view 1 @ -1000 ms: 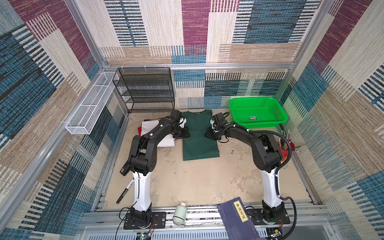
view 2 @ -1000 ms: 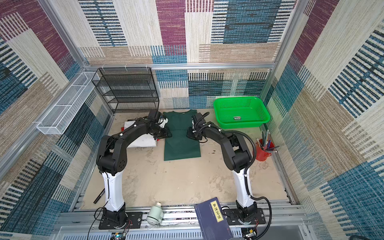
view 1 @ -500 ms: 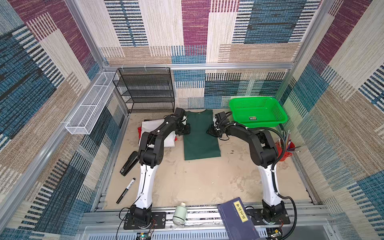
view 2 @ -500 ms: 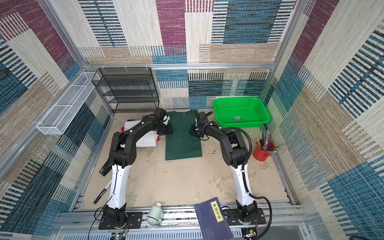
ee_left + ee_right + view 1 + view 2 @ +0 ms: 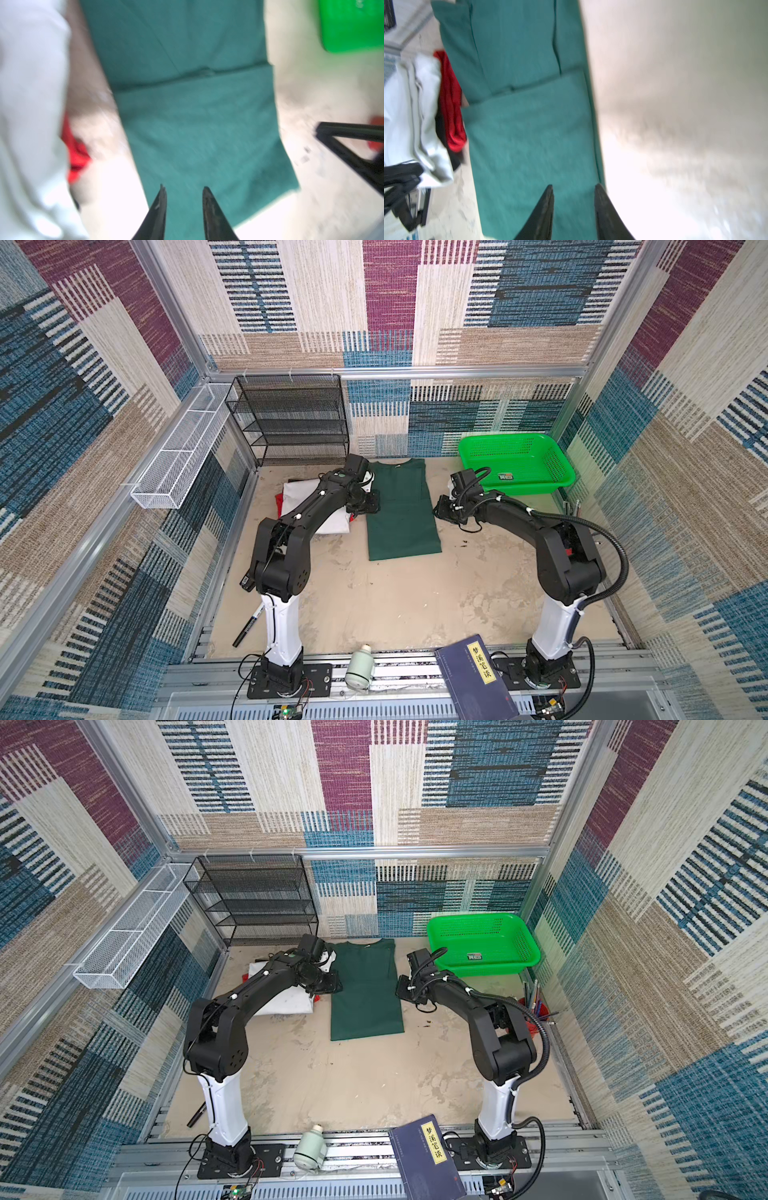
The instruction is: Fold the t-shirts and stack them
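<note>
The right arm has drawn back from the side of the green shirt [image 5: 401,510] since a second ago, and the cloth still makes one narrow strip

At the far left of the table [image 5: 395,601] a folded white shirt [image 5: 296,494] lies on a red shirt [image 5: 279,504], of which only an edge shows; the left arm reaches over this pile

The left gripper [image 5: 367,506] is just beside the green shirt's left edge, about halfway along it. In its wrist view the left gripper [image 5: 184,190] has its jaws apart with nothing between them, only green cloth below

The green shirt lies flat in the middle of the table in both top views. Its long axis runs from the near side to the back wall, with the collar at the far end and the straight hem toward the arm bases. A fold edge crosses it partway along

The right gripper [image 5: 440,509] sits just off the shirt's right edge, clear of the cloth. Its wrist view shows the right gripper [image 5: 574,187] parted too and holding nothing

A bright green basket [image 5: 524,488] stands at the far right, apart from the shirts
</note>
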You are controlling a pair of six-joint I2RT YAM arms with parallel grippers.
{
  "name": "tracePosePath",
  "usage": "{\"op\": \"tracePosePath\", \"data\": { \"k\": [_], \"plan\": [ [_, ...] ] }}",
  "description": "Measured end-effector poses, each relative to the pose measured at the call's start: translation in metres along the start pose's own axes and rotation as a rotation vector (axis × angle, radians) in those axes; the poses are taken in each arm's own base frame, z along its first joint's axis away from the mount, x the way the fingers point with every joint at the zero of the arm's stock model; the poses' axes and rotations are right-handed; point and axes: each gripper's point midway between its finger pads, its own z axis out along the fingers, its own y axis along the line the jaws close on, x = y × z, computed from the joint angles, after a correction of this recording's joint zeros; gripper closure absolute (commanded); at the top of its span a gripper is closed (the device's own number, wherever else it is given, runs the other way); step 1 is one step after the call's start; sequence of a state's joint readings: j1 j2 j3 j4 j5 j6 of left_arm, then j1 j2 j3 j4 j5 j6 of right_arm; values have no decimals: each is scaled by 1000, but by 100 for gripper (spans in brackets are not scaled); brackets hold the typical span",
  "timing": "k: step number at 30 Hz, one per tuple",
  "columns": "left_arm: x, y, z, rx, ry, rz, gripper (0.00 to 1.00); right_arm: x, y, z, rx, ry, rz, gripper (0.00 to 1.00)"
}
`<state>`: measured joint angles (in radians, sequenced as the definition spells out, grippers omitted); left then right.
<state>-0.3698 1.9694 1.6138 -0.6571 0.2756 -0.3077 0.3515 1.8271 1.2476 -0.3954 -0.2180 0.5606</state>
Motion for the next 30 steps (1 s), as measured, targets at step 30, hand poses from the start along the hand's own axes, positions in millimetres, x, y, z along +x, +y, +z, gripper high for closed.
{"op": "tracePosePath", "data": {
  "k": [30],
  "plan": [
    [128, -9, 45, 75, 360, -84, 76, 76, -14, 11, -165, 116, -79, 74]
  ]
}}
